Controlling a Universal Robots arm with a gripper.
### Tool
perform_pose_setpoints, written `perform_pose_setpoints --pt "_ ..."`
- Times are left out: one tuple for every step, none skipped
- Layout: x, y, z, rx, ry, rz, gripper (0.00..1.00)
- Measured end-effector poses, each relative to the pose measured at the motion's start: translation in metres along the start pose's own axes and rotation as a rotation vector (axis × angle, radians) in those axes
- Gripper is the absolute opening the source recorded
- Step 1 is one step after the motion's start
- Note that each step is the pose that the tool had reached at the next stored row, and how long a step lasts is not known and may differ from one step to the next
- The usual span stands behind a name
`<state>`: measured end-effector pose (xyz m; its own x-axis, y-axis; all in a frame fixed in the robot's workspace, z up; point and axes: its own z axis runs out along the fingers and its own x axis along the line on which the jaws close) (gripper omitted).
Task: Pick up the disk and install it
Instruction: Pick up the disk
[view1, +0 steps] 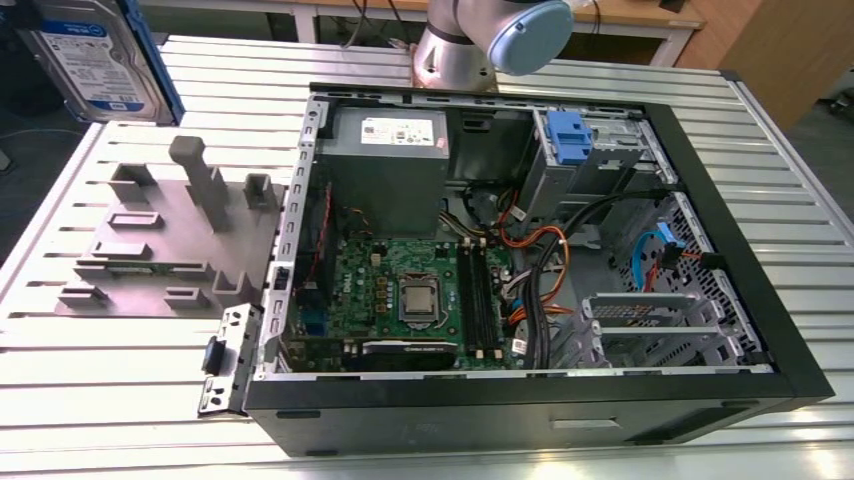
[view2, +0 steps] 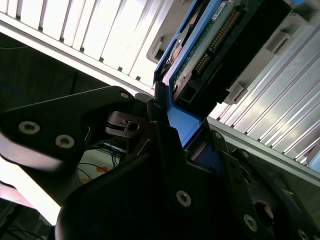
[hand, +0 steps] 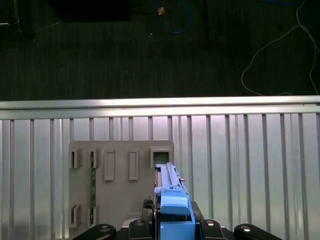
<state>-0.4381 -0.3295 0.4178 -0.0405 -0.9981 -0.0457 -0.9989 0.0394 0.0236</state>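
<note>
The disk, a silver hard drive with a white-and-blue label in a bright blue carrier, hangs on edge at the exterior view's far upper left, above the table's corner. In both wrist views my gripper is shut on the blue carrier's end, with black fingers pressed against either side. The disk shows its circuit-board face and connector in the second wrist view. In the first wrist view the disk points edge-on toward the grey holder below.
A grey slotted holder lies on the ribbed metal table beside the open computer case. Inside the case are a motherboard, cables, a grey power supply and a drive bay with a blue clip.
</note>
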Motion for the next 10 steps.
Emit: perform_pose_setpoints --pt "0.0 0.0 -0.0002 0.0 0.0001 0.0 0.37" --pt "0.0 0.0 -0.0004 0.0 0.0 0.0 0.37" --pt "0.0 0.0 -0.0006 0.0 0.0 0.0 0.37" --pt "0.0 0.0 -0.0008 0.0 0.0 0.0 0.37" --pt "0.0 0.0 -0.0009 0.0 0.0 0.0 0.37" --pt "0.0 0.0 -0.0012 0.0 0.0 0.0 0.37" --pt "-0.0001 0.0 -0.0014 0.0 0.0 0.0 0.37" --pt "-0.0001 0.0 -0.0015 0.0 0.0 0.0 0.37" --pt "-0.0001 0.0 -0.0017 0.0 0.0 0.0 0.37" --pt "-0.0001 0.0 -0.0018 0.0 0.0 0.0 0.37"
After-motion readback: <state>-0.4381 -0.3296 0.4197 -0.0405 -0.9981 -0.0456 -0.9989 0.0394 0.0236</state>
